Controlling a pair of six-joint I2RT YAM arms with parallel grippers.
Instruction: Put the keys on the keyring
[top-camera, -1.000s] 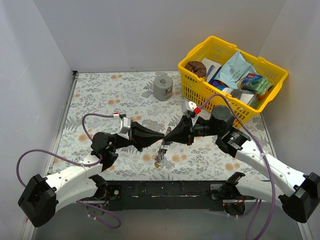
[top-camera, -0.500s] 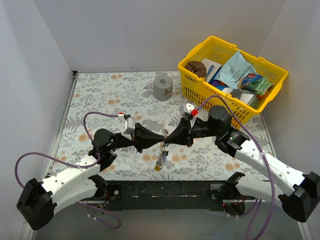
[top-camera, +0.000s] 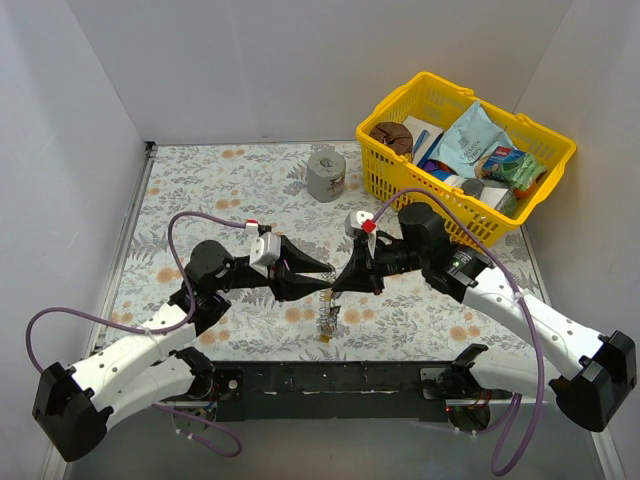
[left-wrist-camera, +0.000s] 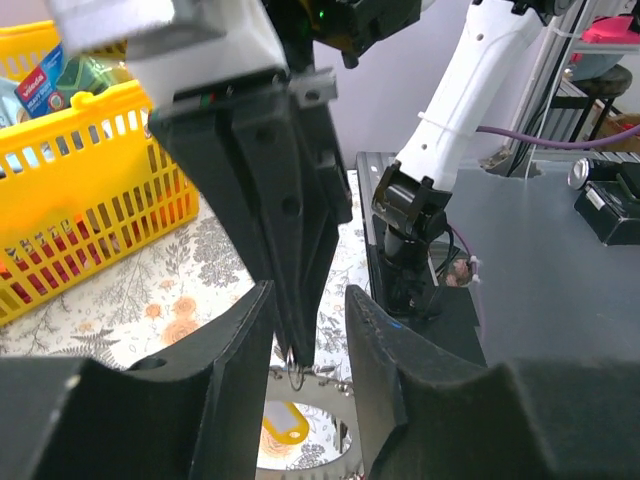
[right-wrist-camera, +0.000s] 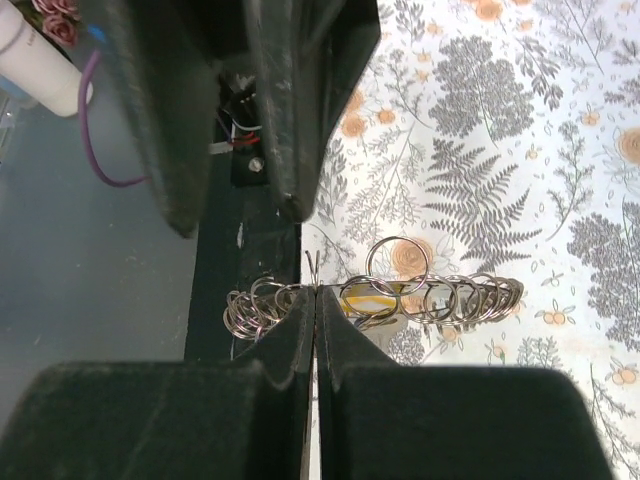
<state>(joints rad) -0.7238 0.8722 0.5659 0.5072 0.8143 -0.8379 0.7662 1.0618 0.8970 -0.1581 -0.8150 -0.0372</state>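
The keyring (left-wrist-camera: 319, 386) is a grey ridged ring that hangs under my right gripper (top-camera: 338, 285), above the table. The right gripper (right-wrist-camera: 316, 292) is shut on its rim, where a thin wire loop sticks up. In the right wrist view the keyring (right-wrist-camera: 445, 288) is edge-on, with several small split rings strung along it. A yellow key head (left-wrist-camera: 284, 426) hangs inside the ring, and the other keys (top-camera: 327, 322) dangle in a bunch. My left gripper (top-camera: 322, 270) is open. Its fingers (left-wrist-camera: 240, 380) straddle the right gripper's tips without touching the ring.
A yellow basket (top-camera: 400, 190) full of packets stands at the back right. A grey can (top-camera: 325, 175) stands left of it. The black base rail (top-camera: 330, 380) runs along the near table edge. White walls close in the left and right sides.
The right gripper tips have moved down. The left jaws look wider apart. The bunch of keys still hangs below.
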